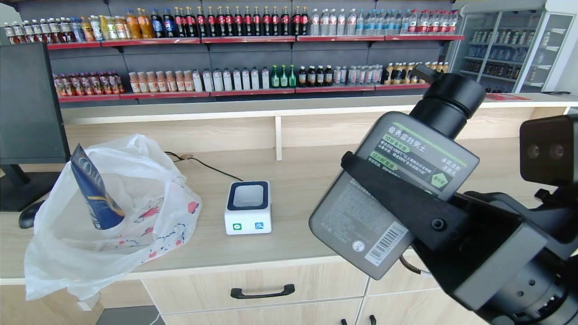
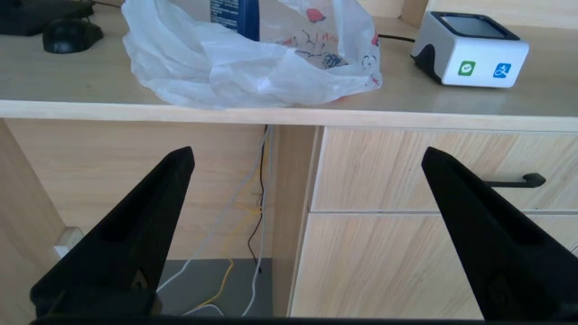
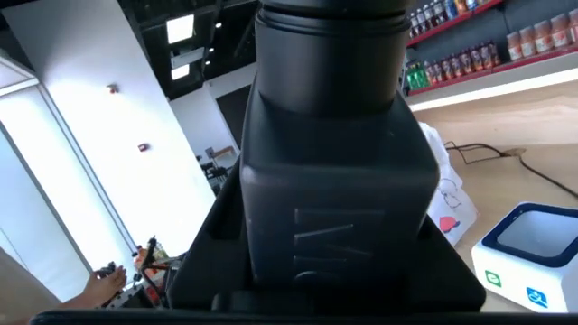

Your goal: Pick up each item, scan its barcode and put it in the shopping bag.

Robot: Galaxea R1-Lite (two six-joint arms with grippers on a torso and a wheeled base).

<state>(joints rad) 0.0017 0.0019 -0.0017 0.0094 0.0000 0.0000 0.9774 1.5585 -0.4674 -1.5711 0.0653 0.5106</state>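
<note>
Tilted grey bottle (image 1: 352, 216) held aloft, white scanner (image 1: 248, 207) beside shopping bag (image 1: 153, 203), blue tube (image 1: 95, 189) inside

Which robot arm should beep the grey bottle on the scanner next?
Right. Its tool grips the grey bottle, barcode showing, raised beside the scanner. The left tool hangs open and empty below the counter edge.

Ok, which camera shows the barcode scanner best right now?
The head view: the scanner sits whole on the counter, its glass top facing up. The left wrist view catches it low from the front; the right wrist view shows part of it beside the held bottle.
</note>
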